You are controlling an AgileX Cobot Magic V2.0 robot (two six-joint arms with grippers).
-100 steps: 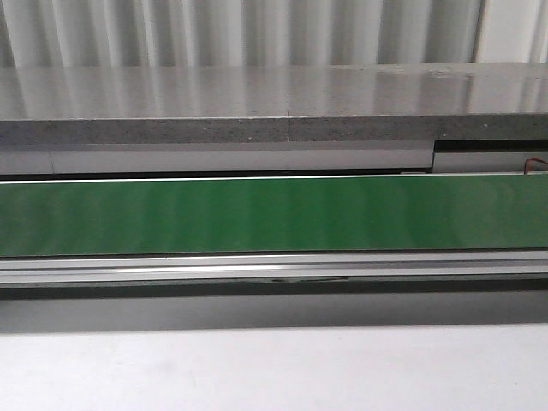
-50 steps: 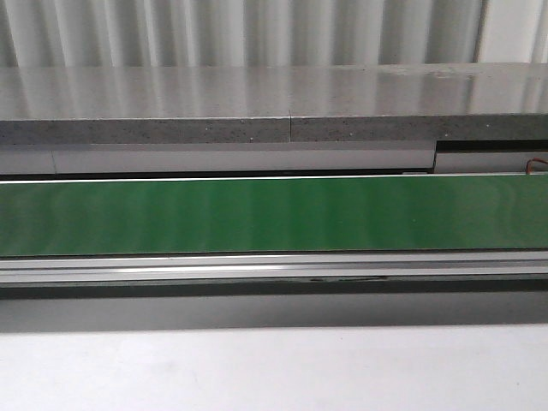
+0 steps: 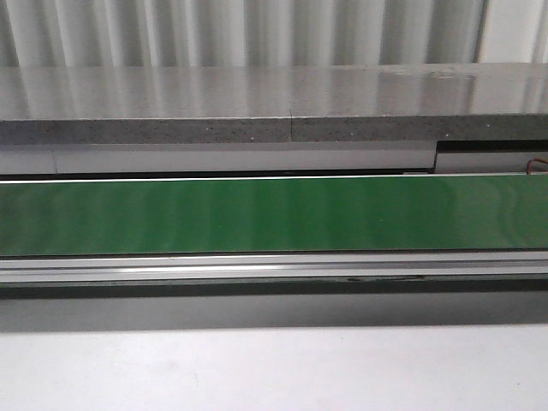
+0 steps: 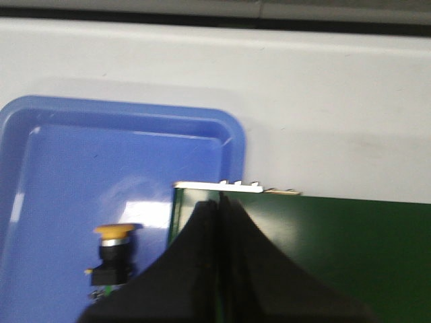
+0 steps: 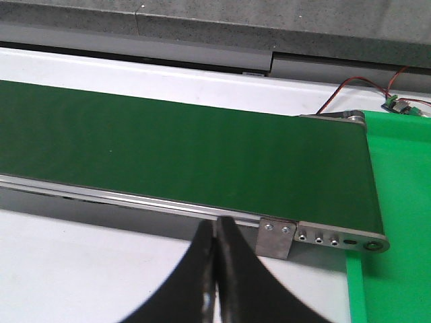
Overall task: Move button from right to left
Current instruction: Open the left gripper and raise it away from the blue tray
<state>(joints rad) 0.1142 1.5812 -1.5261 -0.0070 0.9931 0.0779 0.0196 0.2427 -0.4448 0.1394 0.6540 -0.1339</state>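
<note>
Lying in blue tray (image 4: 60, 134), button (image 4: 114, 256) beside closed left gripper (image 4: 219, 208).

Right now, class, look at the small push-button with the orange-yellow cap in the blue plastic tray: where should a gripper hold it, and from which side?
Grip the push-button's dark body below the wider cap, coming down from above; the tray floor around it looks free.

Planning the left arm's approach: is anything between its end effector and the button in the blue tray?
Nothing visible. The small push-button with an orange-yellow top and dark body sits on the bare floor of the blue plastic tray, beside the end of the green conveyor belt under the shut left end effector.
</note>
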